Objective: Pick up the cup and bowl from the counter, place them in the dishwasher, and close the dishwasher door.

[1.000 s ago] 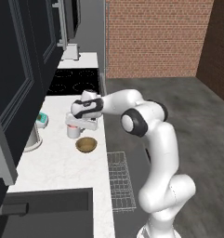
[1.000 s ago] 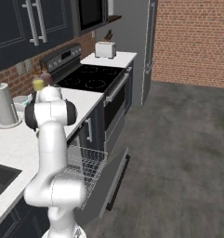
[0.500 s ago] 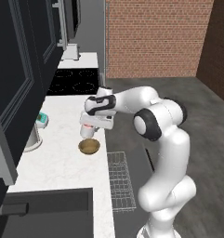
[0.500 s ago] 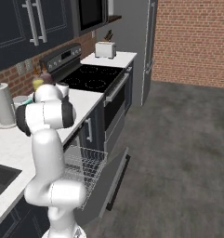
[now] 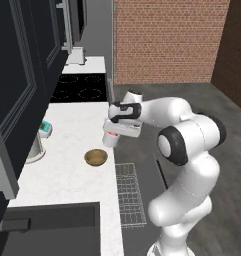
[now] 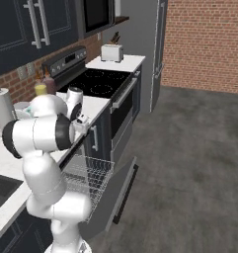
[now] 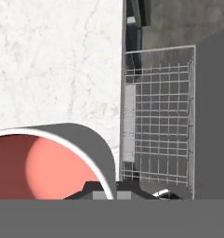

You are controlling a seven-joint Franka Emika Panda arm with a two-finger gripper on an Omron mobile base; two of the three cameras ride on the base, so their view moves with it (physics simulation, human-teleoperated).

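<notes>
claw [image 5: 113, 134]: clamped on cup wall, lifted off the table
cup [image 5: 111, 138]: at table [image 5: 67, 170] edge, pinkish inside; looks light, rigid, likely slick; thin rim grip suits
rack [image 7: 162, 121]: just beyond edge, pulled out, below cup
bowl [image 5: 96, 157]: farther in on table; shallow, stiff; take by rim

You have the cup [image 5: 111, 139], pale with a pinkish-red inside, lifted off the counter [image 5: 67, 175] near its front edge. The golden-brown bowl [image 5: 96, 157] sits upright on the counter just beside it. The dishwasher door [image 6: 121, 190] hangs open, with the wire rack [image 6: 88, 178] pulled out.
</notes>
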